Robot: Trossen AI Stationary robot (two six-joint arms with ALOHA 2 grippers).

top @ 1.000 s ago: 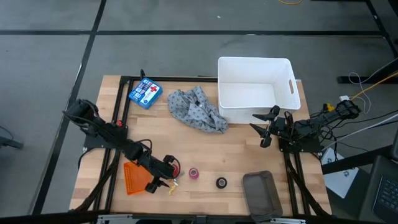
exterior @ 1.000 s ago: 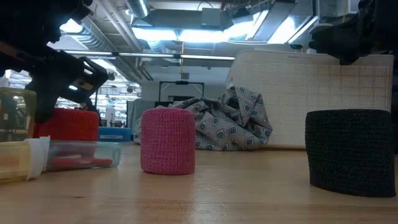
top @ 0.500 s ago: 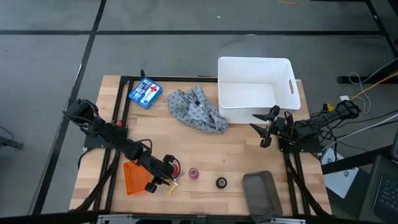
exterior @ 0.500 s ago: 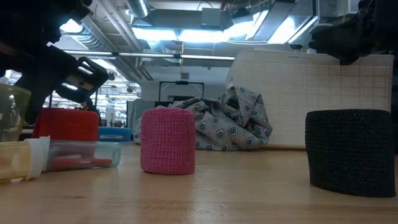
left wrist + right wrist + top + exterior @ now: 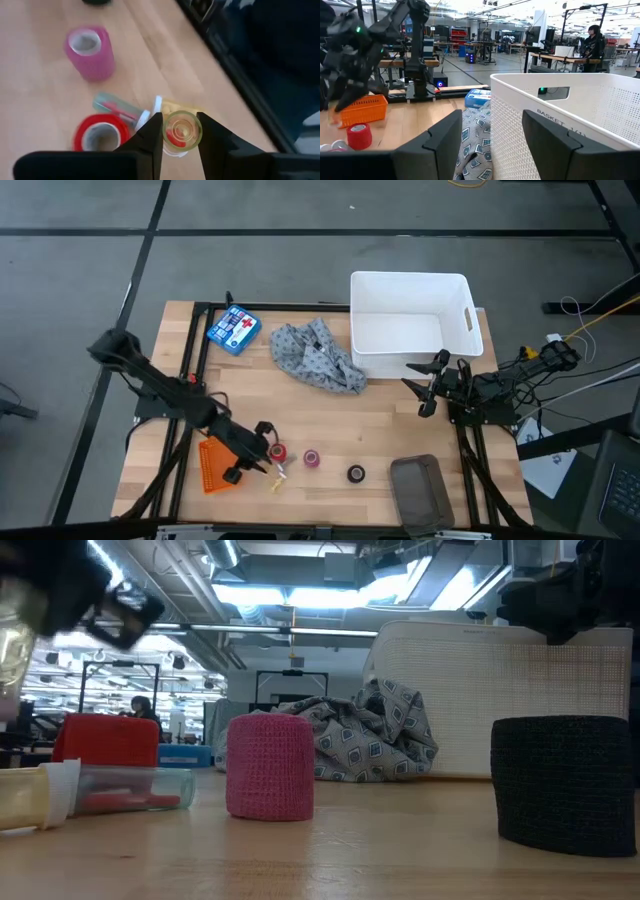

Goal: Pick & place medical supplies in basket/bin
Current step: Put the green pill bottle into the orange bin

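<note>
A small clear vial (image 5: pixel 182 132) with a yellowish rim and something red inside sits clamped between the 2 dark fingers of the left pincer (image 5: pixel 179 134), lifted off the wooden surface (image 5: pixel 390 430). Directly below it lie a yellow vial with a white cap and a clear tube (image 5: pixel 116 106) with red contents. The red tape roll (image 5: pixel 101 138) is just beside the pincer, and the pink tape roll (image 5: pixel 90 53) stands a little farther out; the black tape roll (image 5: pixel 356 473) is beyond that again. In the high view the left pincer (image 5: pixel 252 455) hangs near the orange basket (image 5: pixel 212 462), which lies on its outer side, away from the rolls.

Well apart from this pincer, toward the far half of the surface, the grey patterned cloth (image 5: pixel 318 357) lies heaped against the white bin (image 5: pixel 410 325). A blue box with a red cross (image 5: pixel 233 328) sits near the far left corner (not one of the supplies).

The step in hand looks like carrying the vial after picking it up. Next, the arm would need a short swing over the basket, a descent until the vial is low inside the rim, then a release; the tray is shallow, so a drop from height could let it roll out.

The right pincer (image 5: pixel 432 385) waits beside the bin with its fingers spread and nothing held.
</note>
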